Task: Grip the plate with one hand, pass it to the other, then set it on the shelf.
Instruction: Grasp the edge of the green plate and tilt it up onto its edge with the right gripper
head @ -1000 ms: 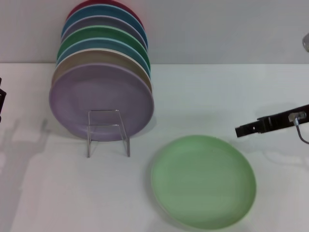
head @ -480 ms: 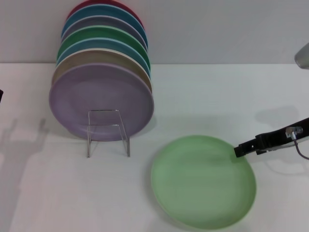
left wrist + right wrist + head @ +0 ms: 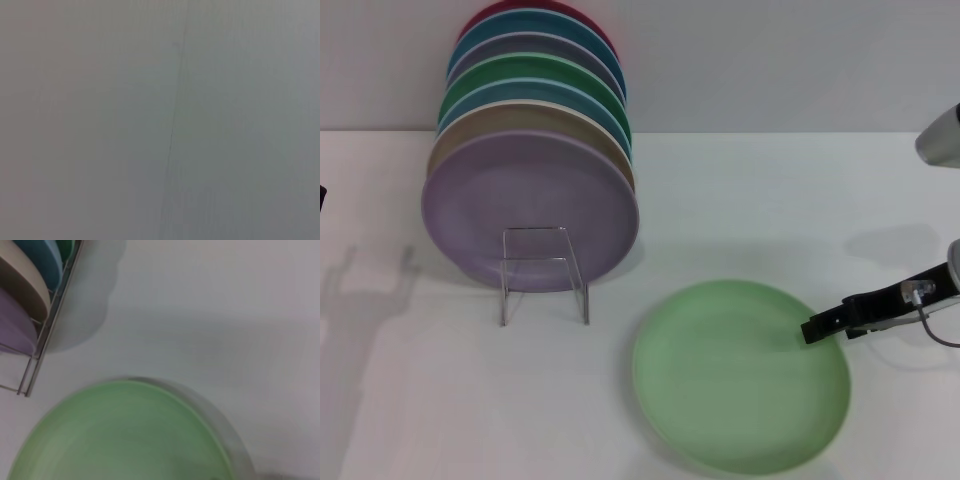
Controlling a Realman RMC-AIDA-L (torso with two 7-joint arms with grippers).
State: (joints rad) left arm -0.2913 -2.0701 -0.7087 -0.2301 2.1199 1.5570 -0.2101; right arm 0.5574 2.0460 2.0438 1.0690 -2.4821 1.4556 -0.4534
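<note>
At plate (image 3: pixel 740 375) rim, right tool (image 3: pixel 812 329); no readable writing.

The plate (image 3: pixel 740 375) lies flat on the table (image 3: pixel 770 200), at the front and right of centre. The rack (image 3: pixel 544 272) stands to its left and a little farther back, with a row of plates (image 3: pixel 532 150) standing on edge in it, one behind another toward the wall (image 3: pixel 770 60). The right gripper (image 3: pixel 817 328) is at the plate's right rim, reaching in from the right.
</note>
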